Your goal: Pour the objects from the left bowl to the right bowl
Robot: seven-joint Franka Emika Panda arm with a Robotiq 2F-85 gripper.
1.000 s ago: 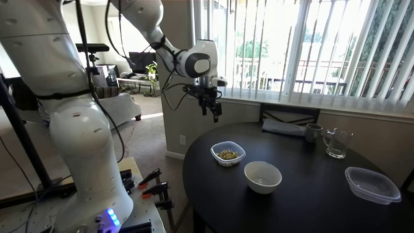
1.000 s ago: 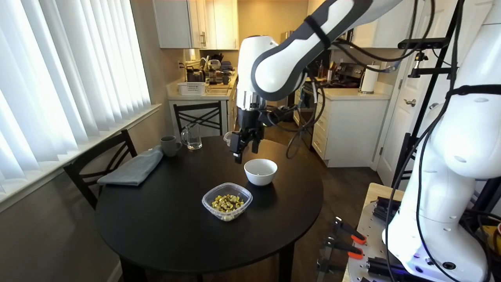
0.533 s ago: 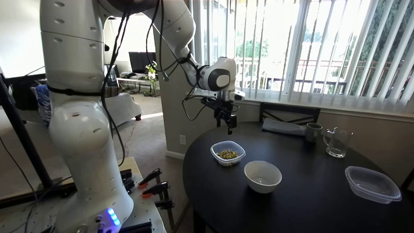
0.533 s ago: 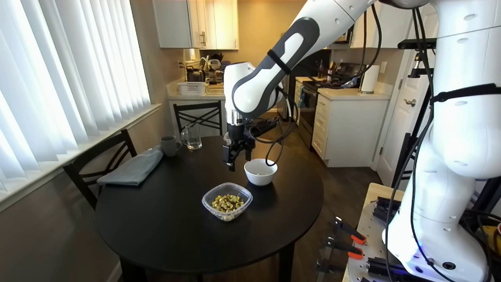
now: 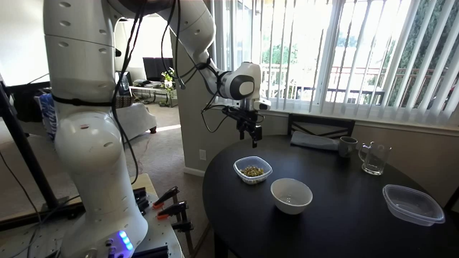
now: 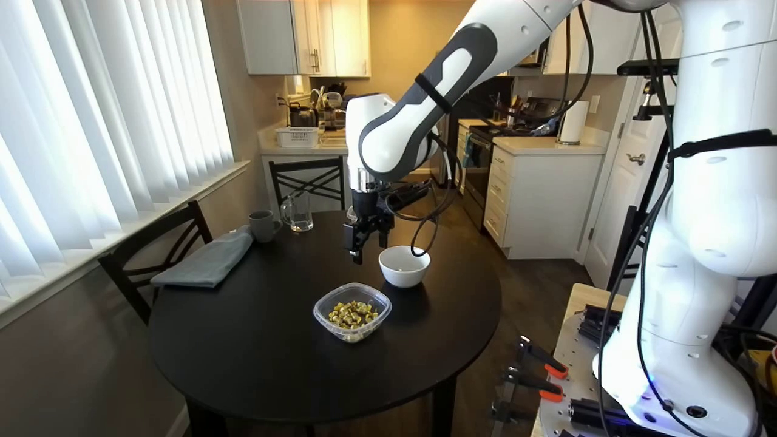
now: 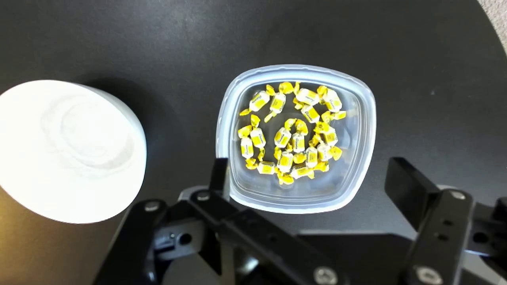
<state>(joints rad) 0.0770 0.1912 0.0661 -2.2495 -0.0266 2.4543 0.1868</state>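
The objects, several small yellow-and-white wrapped candies [image 7: 298,141], lie in a clear squarish plastic container [image 7: 297,208] on the table. They also show in both exterior views [image 5: 252,171] [image 6: 352,315]. Beside the container stands the right bowl [image 5: 291,208], round, white and deep; it also shows in the wrist view [image 7: 71,194] and looks empty. The left bowl is the clear squarish container with the candies. My gripper [image 7: 309,168] is open and holds nothing. It hovers above the table near the container, apart from it, in both exterior views [image 5: 248,140] [image 6: 370,252].
The round dark table [image 5: 340,175] also bears a second clear container [image 5: 412,211], a glass mug [image 5: 374,161], a grey mug [image 5: 347,147] and a folded blue-grey cloth [image 5: 315,141]. Chairs [image 6: 173,243] stand behind it. Clamps [image 5: 172,206] sit on the robot's base.
My arm has swung over the table and lowered, bringing the open gripper nearer the candy container. In the last half second it has barely moved. The containers and bowl have not moved.
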